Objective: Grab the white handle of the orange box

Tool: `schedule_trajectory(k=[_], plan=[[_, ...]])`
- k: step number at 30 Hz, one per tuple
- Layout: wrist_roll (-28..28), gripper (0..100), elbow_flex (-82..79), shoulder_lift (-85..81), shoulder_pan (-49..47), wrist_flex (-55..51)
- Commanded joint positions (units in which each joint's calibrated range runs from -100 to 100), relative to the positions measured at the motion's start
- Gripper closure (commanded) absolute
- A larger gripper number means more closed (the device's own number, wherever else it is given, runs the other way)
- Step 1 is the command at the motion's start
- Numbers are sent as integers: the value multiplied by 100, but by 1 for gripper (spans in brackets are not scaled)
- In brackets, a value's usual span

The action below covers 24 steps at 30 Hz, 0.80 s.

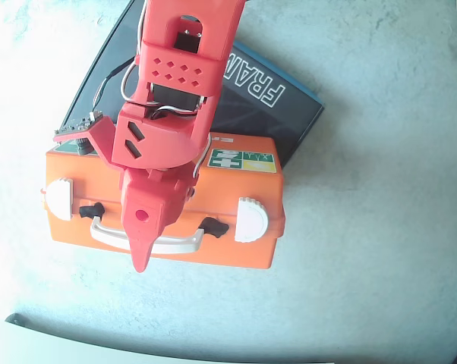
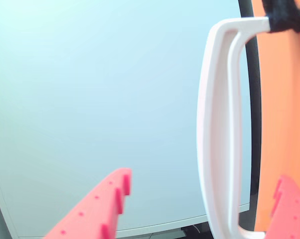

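The orange box (image 1: 232, 193) lies flat on the table, with its white handle (image 1: 181, 244) along the near edge. My red gripper (image 1: 141, 262) hangs over the middle of the handle, tip pointing down. In the wrist view the gripper (image 2: 205, 178) is open. The handle (image 2: 217, 124) stands between the two red fingers, one finger (image 2: 110, 199) on the table side and the other (image 2: 289, 204) over the orange box (image 2: 284, 99). The fingers do not touch the handle.
Two white latches (image 1: 59, 199) (image 1: 251, 220) flank the handle, which pivots on black mounts (image 1: 213, 226). A green label (image 1: 240, 159) sits on the lid. A flat black item with white letters (image 1: 266, 106) lies under the box's far side. A white edge (image 1: 31, 337) runs along the bottom left.
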<state>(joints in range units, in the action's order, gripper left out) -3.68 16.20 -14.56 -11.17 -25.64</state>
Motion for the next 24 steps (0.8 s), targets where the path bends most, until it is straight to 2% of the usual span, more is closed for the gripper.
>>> schedule_trajectory(k=[1, 9, 12, 18, 24], plan=[[-26, 65, 307, 524, 28, 9], [-42, 65, 1707, 1553, 338, 9], [-298, 67, 2150, 1958, 501, 26], [-783, 78, 2230, 2363, 563, 1455], [-1332, 90, 1814, 2532, 539, 2369]])
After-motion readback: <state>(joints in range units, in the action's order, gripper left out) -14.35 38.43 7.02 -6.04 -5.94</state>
